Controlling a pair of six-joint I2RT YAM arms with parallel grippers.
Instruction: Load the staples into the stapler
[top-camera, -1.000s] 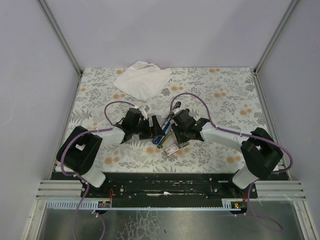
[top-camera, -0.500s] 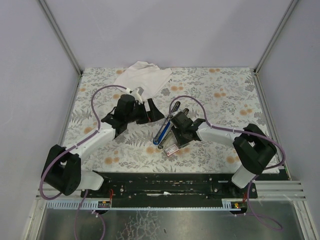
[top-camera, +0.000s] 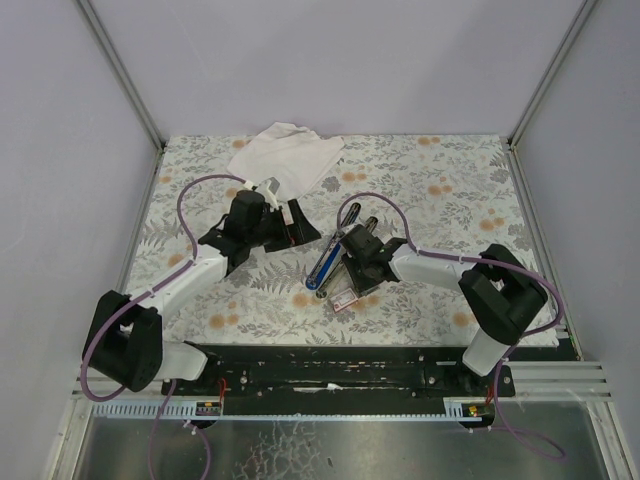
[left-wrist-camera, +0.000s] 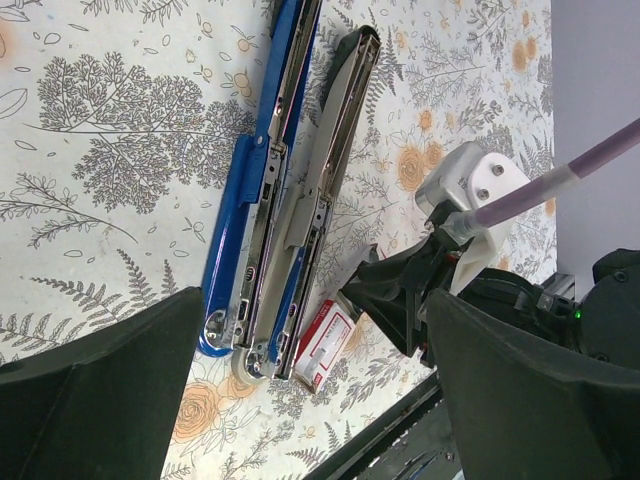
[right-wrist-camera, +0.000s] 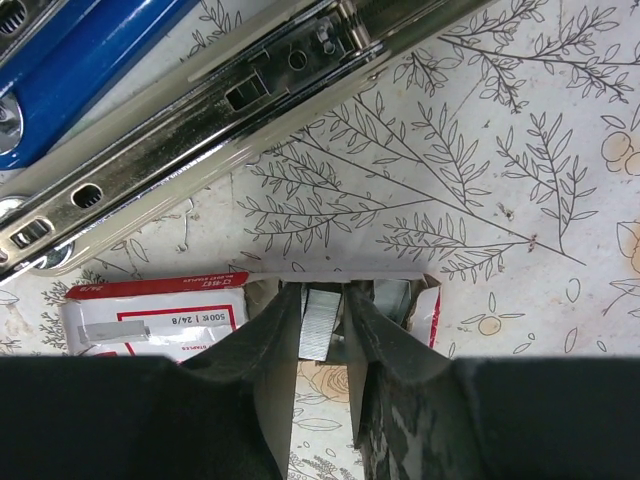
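Observation:
Two staplers lie side by side mid-table, one blue and one beige, each with a silver rail (left-wrist-camera: 325, 170). The staples box (top-camera: 343, 299), white with a red label, lies at the staplers' near end and shows in the left wrist view (left-wrist-camera: 325, 343). My right gripper (top-camera: 349, 284) is down at the box's open end. In the right wrist view the gripper (right-wrist-camera: 325, 350) is closing around a silvery staple strip (right-wrist-camera: 320, 322) beside the label (right-wrist-camera: 150, 315). My left gripper (top-camera: 297, 222) hangs wide open and empty, left of the staplers and above the table.
A crumpled white cloth (top-camera: 285, 158) lies at the back of the floral mat. Purple cables loop over both arms. The black rail of the arm bases runs along the near edge (top-camera: 330, 365).
My left arm has risen, its gripper still open. My right gripper has stayed low at the staples box.

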